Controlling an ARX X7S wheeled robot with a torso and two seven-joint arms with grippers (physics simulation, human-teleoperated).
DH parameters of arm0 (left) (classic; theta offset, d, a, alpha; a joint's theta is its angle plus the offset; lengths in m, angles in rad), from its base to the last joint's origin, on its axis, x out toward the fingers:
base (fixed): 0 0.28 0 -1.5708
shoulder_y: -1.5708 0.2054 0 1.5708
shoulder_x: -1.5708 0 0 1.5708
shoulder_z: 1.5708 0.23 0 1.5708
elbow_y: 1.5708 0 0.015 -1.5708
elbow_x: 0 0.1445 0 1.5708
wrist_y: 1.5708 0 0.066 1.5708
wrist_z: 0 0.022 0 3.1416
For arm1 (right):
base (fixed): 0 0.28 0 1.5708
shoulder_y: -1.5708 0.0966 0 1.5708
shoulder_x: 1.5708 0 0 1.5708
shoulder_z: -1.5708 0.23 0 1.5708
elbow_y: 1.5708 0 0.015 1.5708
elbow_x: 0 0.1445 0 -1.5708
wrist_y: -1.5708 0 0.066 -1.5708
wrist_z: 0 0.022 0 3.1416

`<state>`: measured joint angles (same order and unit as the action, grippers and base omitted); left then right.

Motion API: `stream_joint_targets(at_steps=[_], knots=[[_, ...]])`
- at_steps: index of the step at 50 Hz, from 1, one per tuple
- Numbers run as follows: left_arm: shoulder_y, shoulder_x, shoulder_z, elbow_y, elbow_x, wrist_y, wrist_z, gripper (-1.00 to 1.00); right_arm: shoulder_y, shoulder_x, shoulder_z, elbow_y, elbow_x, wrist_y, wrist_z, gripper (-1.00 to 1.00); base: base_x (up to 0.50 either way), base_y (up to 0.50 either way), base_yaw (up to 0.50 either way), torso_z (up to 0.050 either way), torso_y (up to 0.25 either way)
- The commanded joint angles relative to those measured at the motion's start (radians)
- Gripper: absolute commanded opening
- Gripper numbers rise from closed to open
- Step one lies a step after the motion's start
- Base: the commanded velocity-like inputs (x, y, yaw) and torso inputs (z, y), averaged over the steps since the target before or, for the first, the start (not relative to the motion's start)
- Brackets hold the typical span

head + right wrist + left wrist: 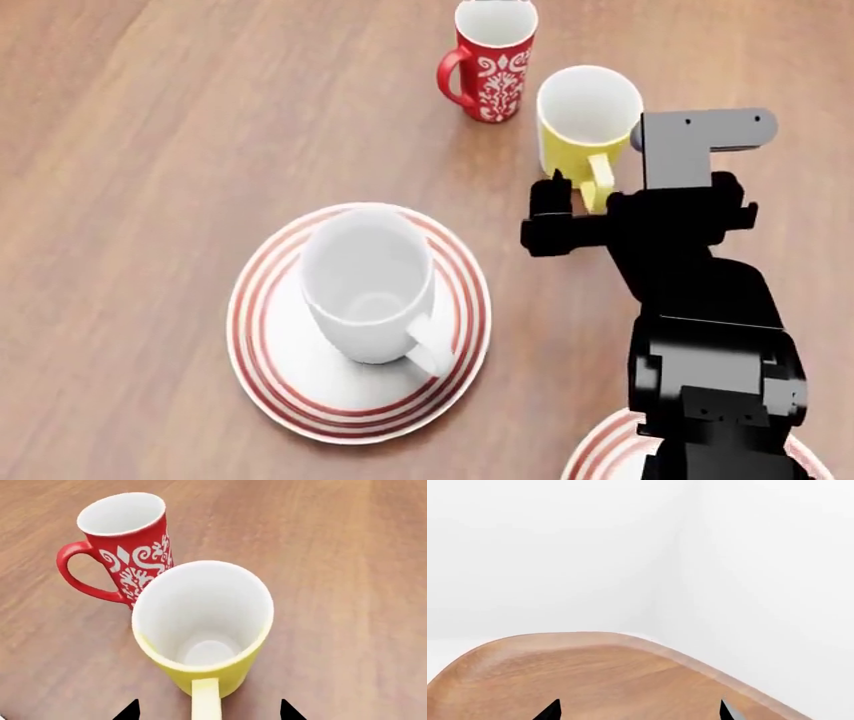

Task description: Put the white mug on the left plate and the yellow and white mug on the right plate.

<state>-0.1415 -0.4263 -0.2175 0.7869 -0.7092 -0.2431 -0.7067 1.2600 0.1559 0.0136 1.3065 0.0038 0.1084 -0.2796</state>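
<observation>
The white mug (pixel 364 290) stands upright on the left plate (pixel 271 352), its handle towards the robot. Farther back on the bare table is the yellow and white mug (pixel 587 118) (pixel 203 625), upright, with its handle (pixel 205 700) pointing at my right gripper (pixel 208 711) (pixel 574 192). That gripper is open, one black fingertip on either side of the handle, apart from it. Only a slice of the right plate (pixel 597 452) shows under the right arm. My left gripper (pixel 639 712) is open with nothing in it, over the table's rounded corner (pixel 627 645), and is out of the head view.
A red mug with white ornaments (pixel 491 62) (pixel 127 545) stands just behind and left of the yellow one, close to touching it. The black right arm (pixel 701 320) covers the table's right side. White walls lie beyond the table edge in the left wrist view.
</observation>
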Motion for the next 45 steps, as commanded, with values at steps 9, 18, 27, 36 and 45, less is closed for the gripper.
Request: stream_joint_targets(at_steps=[9,18,27,36,45], knots=[[0.0,-0.002,0.003,-0.008,-0.011,0.011,0.008,1.0,-0.005,0.0,0.002,0.002,0.0,-0.025,-0.003,1.0,0.0,0.0,0.0,0.0,-0.111],[0.0,-0.004,0.002,-0.009,-0.016,0.01,0.004,1.0,-0.011,-0.004,-0.001,0.002,0.0,-0.024,-0.019,-1.0,0.0,0.0,0.0,0.0,0.0],[0.001,-0.005,0.004,-0.006,-0.019,0.009,-0.002,1.0,-0.019,-0.001,-0.004,0.002,-0.004,-0.085,-0.019,-1.0,0.0,0.0,0.0,0.0,0.0],[0.001,-0.006,0.006,-0.011,-0.017,0.013,0.001,1.0,-0.05,0.003,-0.017,-0.002,-0.02,-0.253,0.022,-1.0,0.0,0.0,0.0,0.0,0.0],[0.002,-0.009,0.009,-0.01,-0.017,0.014,0.0,1.0,-0.256,0.015,0.007,-0.439,0.008,-0.144,0.03,-1.0,0.0,0.0,0.0,0.0,0.0]])
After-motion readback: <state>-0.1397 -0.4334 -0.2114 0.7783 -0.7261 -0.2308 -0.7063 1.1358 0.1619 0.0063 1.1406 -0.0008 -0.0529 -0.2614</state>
